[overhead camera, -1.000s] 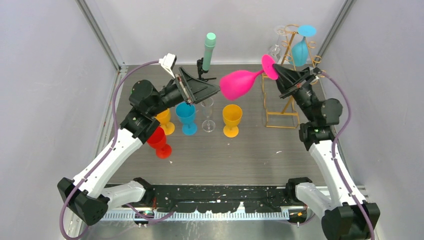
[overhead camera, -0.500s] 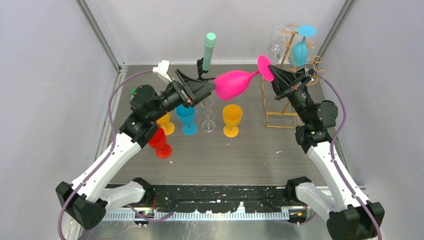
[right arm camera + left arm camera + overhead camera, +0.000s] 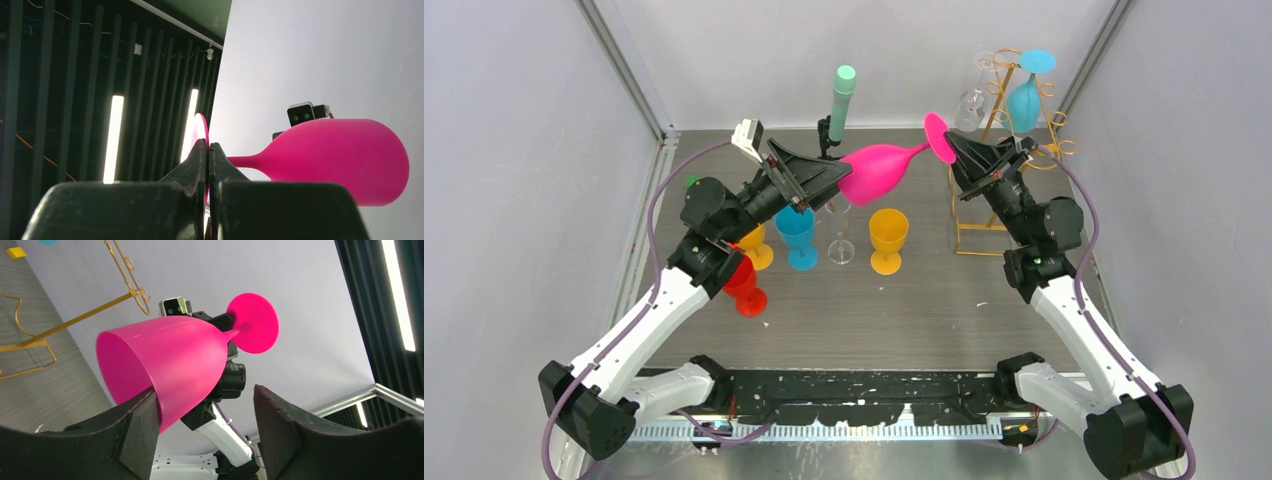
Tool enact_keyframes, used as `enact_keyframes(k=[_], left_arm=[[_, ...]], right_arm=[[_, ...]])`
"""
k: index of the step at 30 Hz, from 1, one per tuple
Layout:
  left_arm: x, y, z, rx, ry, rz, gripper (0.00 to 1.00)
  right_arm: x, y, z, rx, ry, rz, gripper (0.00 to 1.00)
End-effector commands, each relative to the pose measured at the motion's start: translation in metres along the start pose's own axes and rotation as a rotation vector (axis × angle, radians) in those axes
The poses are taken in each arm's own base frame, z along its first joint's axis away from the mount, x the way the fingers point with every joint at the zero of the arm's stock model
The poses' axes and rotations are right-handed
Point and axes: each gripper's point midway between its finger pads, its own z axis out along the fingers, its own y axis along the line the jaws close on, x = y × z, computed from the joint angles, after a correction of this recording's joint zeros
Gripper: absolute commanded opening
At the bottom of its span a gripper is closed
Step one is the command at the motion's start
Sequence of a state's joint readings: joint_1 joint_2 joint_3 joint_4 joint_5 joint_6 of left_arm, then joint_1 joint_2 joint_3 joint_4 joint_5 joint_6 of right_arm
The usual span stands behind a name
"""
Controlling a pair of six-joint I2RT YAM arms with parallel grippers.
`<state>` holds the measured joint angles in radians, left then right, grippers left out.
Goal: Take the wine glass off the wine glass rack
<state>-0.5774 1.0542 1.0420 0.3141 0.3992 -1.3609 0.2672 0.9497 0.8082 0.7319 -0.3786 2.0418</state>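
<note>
Pink wine glass (image 3: 876, 170) hung sideways midair, 12 o'clock, clear of wine glass rack (image 3: 974, 253) at 2 o'clock. Right gripper (image 3: 208, 150) clamped its foot. Left gripper (image 3: 205, 392) gaped around bowl, 1 finger touching.

From high at the near side, looks down over the whole counter (image 3: 924, 310). From the left wrist, close in, looks up past the left hand (image 3: 205, 412) at the pink glass (image 3: 165, 360). From the right wrist, closer yet, looks steeply upward along the right hand (image 3: 208, 150). Shared by all three: that glass.
</note>
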Motion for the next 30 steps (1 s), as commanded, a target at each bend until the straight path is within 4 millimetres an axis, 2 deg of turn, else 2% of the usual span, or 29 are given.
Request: enact_keyframes(k=[1, 9, 18, 22, 26, 28, 30], left_arm=[[-0.001, -0.040, -0.004, 0.165, 0.018, -0.034, 0.61], [0.001, -0.061, -0.009, 0.220, 0.036, -0.033, 0.37], [0.005, -0.072, -0.006, 0.277, 0.086, -0.011, 0.35], [0.003, -0.074, -0.005, 0.289, 0.080, -0.011, 0.23], [0.004, -0.076, -0.005, 0.292, 0.083, -0.004, 0.03], [0.004, -0.073, -0.005, 0.283, 0.082, 0.001, 0.00], [0.004, -0.069, -0.005, 0.269, 0.078, 0.017, 0.00]], right_arm=[[0.001, 0.001, 0.003, -0.048, 0.006, 0.005, 0.01], [-0.005, -0.009, 0.004, -0.034, -0.009, 0.013, 0.00], [-0.004, -0.028, 0.009, -0.003, 0.012, 0.055, 0.00], [-0.007, -0.036, 0.011, 0.013, 0.006, 0.065, 0.00], [-0.010, -0.041, 0.011, 0.022, -0.006, 0.060, 0.00], [-0.011, -0.042, 0.011, 0.027, -0.013, 0.037, 0.05], [-0.013, -0.046, 0.011, 0.049, -0.033, 0.002, 0.23]])
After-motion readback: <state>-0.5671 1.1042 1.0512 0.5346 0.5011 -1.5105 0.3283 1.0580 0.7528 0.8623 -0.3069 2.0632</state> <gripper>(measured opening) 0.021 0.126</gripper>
